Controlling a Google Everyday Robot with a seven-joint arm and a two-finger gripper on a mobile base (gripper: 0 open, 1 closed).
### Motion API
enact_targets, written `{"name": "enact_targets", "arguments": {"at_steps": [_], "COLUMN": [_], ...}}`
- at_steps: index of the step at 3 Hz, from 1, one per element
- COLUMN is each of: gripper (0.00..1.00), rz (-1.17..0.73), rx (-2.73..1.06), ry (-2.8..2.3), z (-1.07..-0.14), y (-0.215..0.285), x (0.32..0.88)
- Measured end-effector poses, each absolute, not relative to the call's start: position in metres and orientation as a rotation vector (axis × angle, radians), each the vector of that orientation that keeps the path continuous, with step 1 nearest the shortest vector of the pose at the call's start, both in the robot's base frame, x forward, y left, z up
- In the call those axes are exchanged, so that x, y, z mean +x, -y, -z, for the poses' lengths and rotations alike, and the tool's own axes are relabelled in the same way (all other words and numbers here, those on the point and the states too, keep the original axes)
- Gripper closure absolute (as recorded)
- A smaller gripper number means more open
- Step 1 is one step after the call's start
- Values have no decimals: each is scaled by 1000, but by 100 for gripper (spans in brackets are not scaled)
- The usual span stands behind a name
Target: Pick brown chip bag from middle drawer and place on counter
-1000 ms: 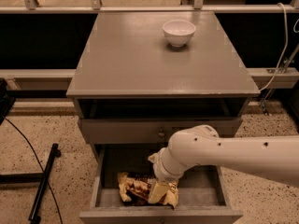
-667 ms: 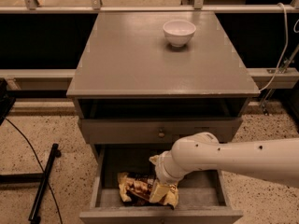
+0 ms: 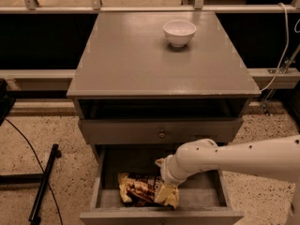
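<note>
The brown chip bag [image 3: 140,189] lies crumpled on the floor of the open middle drawer [image 3: 201,197], left of centre, with its tan edges showing. My white arm reaches in from the right. My gripper [image 3: 164,186] is down inside the drawer, at the bag's right end, mostly hidden behind the wrist. The grey counter [image 3: 140,60] is the cabinet's top, above the drawers.
A white bowl [image 3: 179,32] stands at the back right of the counter. A closed drawer front with a small round knob [image 3: 161,134] sits above the open drawer. A black stand [image 3: 44,182] lies on the floor at the left. A white cable [image 3: 283,41] hangs at the right.
My arm has sunk a little lower into the drawer, toward the bag. The bag has not moved.
</note>
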State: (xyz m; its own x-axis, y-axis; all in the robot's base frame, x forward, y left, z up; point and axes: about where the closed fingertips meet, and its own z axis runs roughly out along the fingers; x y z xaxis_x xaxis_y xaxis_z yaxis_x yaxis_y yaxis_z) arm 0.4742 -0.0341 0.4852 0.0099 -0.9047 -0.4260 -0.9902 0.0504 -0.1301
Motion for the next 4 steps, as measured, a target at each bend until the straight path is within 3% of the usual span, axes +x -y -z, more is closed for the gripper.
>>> {"name": "enact_targets", "arguments": {"at_steps": [3, 4], "gripper": [13, 18], "rz": [-433, -430], "rx": [-1847, -1823], "ry": [-2018, -2033], "z": [-433, -438], "y": [47, 54], "x": [464, 470]}}
